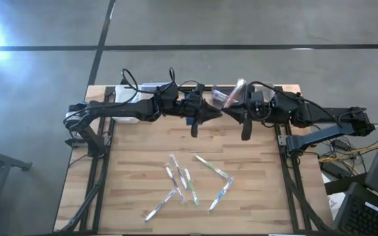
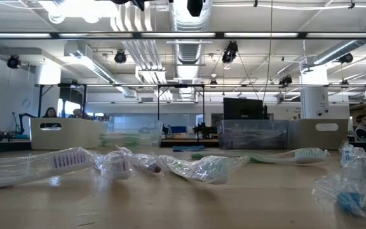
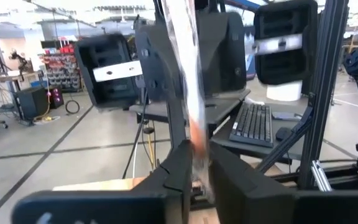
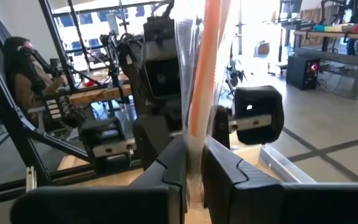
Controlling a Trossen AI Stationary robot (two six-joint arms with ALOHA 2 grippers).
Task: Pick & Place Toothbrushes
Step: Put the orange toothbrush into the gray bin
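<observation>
Item: wrapped toothbrushes, sorting in progress. Both arms are meeting above the far middle of the table (image 1: 136,196), around twelve o'clock of the wooden top in the high view. The right gripper (image 4: 194,165) is holding its fingers shut on a wrapped toothbrush (image 4: 205,74) with an orange handle, the stick standing up between the pads in the right wrist view. The left gripper (image 3: 199,168) is sitting with its fingers narrowly parted around what appears to be the same wrapped stick; whether it is gripping or releasing cannot be told. In the high view that item is showing as a pinkish sleeve (image 1: 233,94) between the two wrists, lifted off the table. Judged stage: a hand-over between arms, mid-way. Remaining stock: a loose scatter of toothbrushes (image 1: 189,183) lying on the table toward six o'clock, roughly seven sticks in clear wrappers with blue and green accents, some crossing one another; the low view is showing them (image 2: 202,166) lying flat in crinkled sleeves. Pale bins (image 1: 133,98) are standing along the far edge near eleven o'clock; their contents cannot be seen. Judgement: most of the placing is remaining to be done.
</observation>
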